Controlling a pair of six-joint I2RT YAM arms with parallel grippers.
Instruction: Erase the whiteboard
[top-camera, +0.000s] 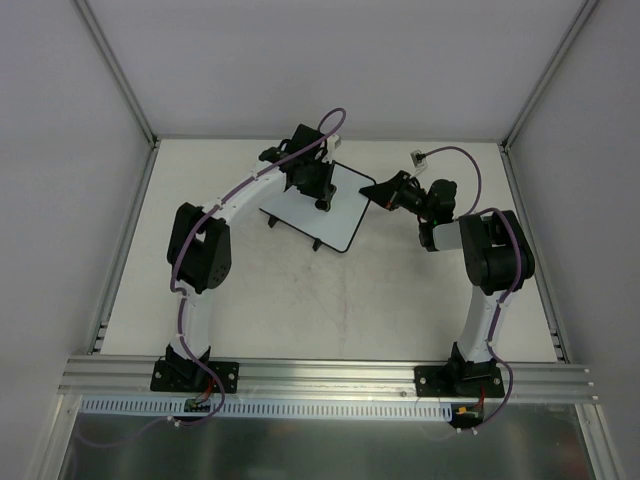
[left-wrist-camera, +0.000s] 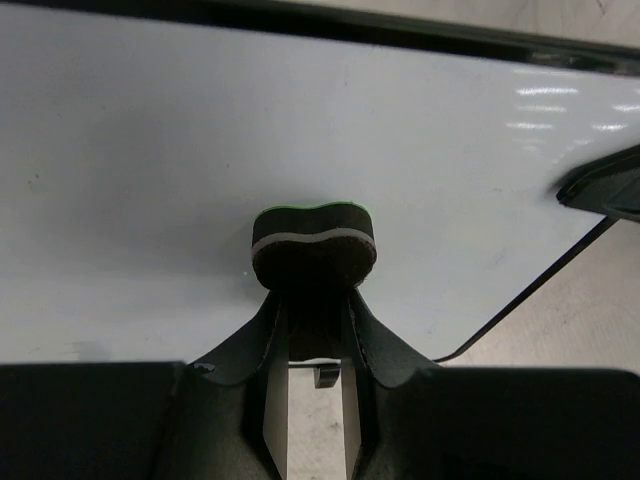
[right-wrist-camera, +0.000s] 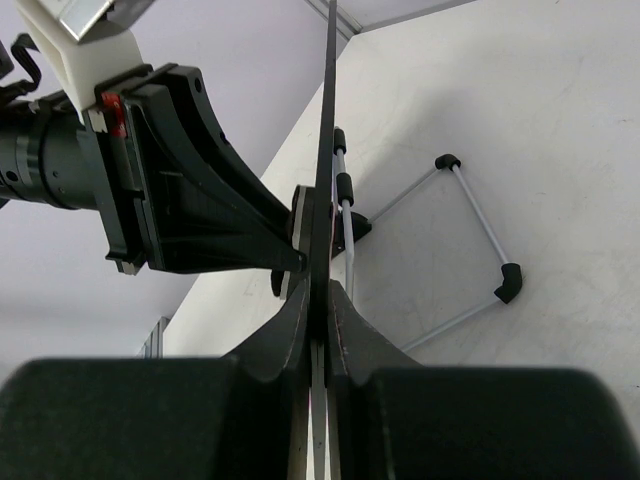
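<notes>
The whiteboard (top-camera: 340, 215) stands in the middle of the table, propped on a wire stand with black feet (right-wrist-camera: 508, 283). In the left wrist view its white face (left-wrist-camera: 150, 150) looks blank. My left gripper (top-camera: 322, 195) is over the board's upper part, shut on a dark felt eraser (left-wrist-camera: 313, 245) with a green back, pressed against the board. My right gripper (top-camera: 372, 192) is shut on the board's right edge, which shows edge-on (right-wrist-camera: 328, 150) between my fingers (right-wrist-camera: 300, 320). The right gripper also shows at the edge of the left wrist view (left-wrist-camera: 605, 185).
The small white part on a purple cable (top-camera: 418, 156) at the back right is the right arm's wrist camera mount, held above the table. Aluminium frame posts (top-camera: 130, 215) and grey walls bound the table on three sides. The arm bases sit on a rail (top-camera: 330, 375) at the near edge.
</notes>
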